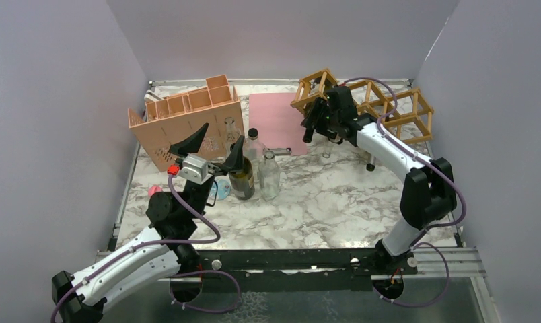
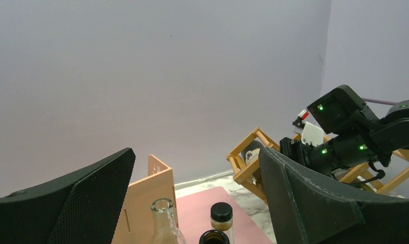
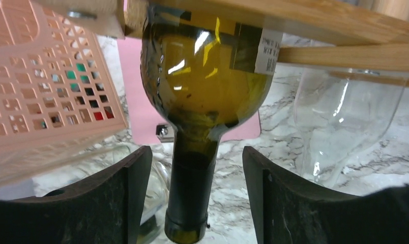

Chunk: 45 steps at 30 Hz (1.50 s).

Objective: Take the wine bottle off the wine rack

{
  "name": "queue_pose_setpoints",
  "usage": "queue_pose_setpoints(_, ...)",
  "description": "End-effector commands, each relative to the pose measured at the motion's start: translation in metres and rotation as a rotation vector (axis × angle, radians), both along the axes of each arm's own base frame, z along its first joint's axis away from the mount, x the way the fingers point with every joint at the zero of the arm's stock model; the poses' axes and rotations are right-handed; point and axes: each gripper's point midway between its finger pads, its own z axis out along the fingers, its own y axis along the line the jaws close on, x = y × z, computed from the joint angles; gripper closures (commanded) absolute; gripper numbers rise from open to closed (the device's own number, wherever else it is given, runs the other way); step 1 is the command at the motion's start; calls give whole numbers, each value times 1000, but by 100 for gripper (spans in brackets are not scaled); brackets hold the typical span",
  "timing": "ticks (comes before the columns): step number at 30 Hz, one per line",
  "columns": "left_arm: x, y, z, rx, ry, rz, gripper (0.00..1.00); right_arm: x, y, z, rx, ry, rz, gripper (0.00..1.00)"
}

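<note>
The wooden wine rack [image 1: 395, 111] stands at the back right. An olive-green wine bottle [image 3: 202, 76] lies in its leftmost cell, neck sticking out toward the camera. My right gripper [image 3: 197, 198] is open, with a finger on either side of the neck and a gap on both sides. In the top view it [image 1: 313, 120] sits at the rack's left end. My left gripper [image 1: 217, 145] is open and empty, above the standing bottles at the left. The left wrist view shows the rack [image 2: 245, 170] and the bottle's base [image 2: 253, 151].
A salmon-pink perforated box [image 1: 187, 121] leans at the back left, with a pink mat [image 1: 276, 121] beside it. A dark bottle [image 1: 241, 178], a clear bottle [image 1: 269, 173] and a black-capped bottle [image 1: 254, 142] stand mid-table. A clear glass bottle [image 3: 340, 117] lies in the neighbouring rack cell.
</note>
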Motion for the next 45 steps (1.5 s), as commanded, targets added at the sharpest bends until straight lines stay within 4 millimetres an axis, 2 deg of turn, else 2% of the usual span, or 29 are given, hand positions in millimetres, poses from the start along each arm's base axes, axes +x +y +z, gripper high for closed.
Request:
queue_pose_setpoints(1,-5,4,8,-34,-24,-9,1,17,9,1,78,-31,-37,33)
queue_pose_setpoints(11,-3,4,6,-23,-22,-2,1,22,13,-17,118,-6,-72,37)
queue_pose_setpoints(14,-2,2,5,-16,-19,-3,1,20,11,-20,124,-13,-83,43)
queue_pose_setpoints(20,-1,-2,3,-5,-18,-14,1,16,7,-26,110,-18,-87,61)
queue_pose_setpoints(22,-1,-3,2,-2,-18,-14,1,14,3,-25,96,-26,-90,63)
queue_pose_setpoints(31,-1,-3,2,-1,-17,-14,1,-18,-22,-17,60,-19,-55,73)
queue_pose_setpoints(36,0,-5,1,0,-14,-22,1,-39,-26,-7,62,-36,-7,77)
queue_pose_setpoints(42,-1,-6,2,-2,-14,-28,1,-61,-25,-8,79,-34,54,85)
queue_pose_setpoints(45,0,-6,1,0,-12,-28,1,-70,-24,-2,95,-55,75,86)
